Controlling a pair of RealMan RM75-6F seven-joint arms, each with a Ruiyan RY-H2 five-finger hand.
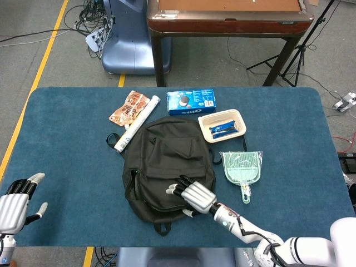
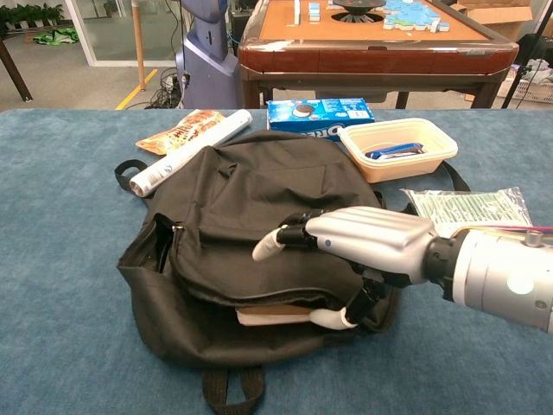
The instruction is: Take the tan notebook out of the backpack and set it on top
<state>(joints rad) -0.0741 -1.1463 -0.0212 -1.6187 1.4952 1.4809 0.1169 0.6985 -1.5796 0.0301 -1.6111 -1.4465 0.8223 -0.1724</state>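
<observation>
Left hand: my silver left hand (image 1: 14,208) sits at the near edge of the dark blue felt table (image 1: 67,144), at about 8 o'clock from the bag, fingers apart and holding nothing; only the head view shows it.
Right hand: my silver right hand (image 2: 367,246) lies over the near flap of the black fabric backpack (image 2: 259,186), fingers stretched forward on top, thumb hooked under at the open mouth. I judge it is pinching the flap, but I cannot tell how firm the hold is.
Notebook: the tan notebook (image 2: 272,313) is inside the backpack, a pale edge peeking out of the near opening, just beside my thumb.
Step in hand: I take this as opening the mouth wide enough to reach the notebook.
Doing it well: I would lift the flap up and away toward 12 o'clock, not drag the whole bag, then get fingers flat under the notebook's edge and slide it toward 6 o'clock. The soft cloth may sag back shut, so bringing the left hand over to hold the flap could help.
Beyond the bag, 11 o'clock: a white rolled tube (image 1: 137,123) with small print too fine to read, and an orange-brown snack packet (image 1: 125,109), its lettering blurred.
12 o'clock: a blue biscuit box (image 2: 320,113) reading "OREO".
1 o'clock: a cream plastic tub (image 2: 397,147) holding a blue item.
2 o'clock: a bagged mint-green dustpan (image 1: 242,168), no readable label.
</observation>
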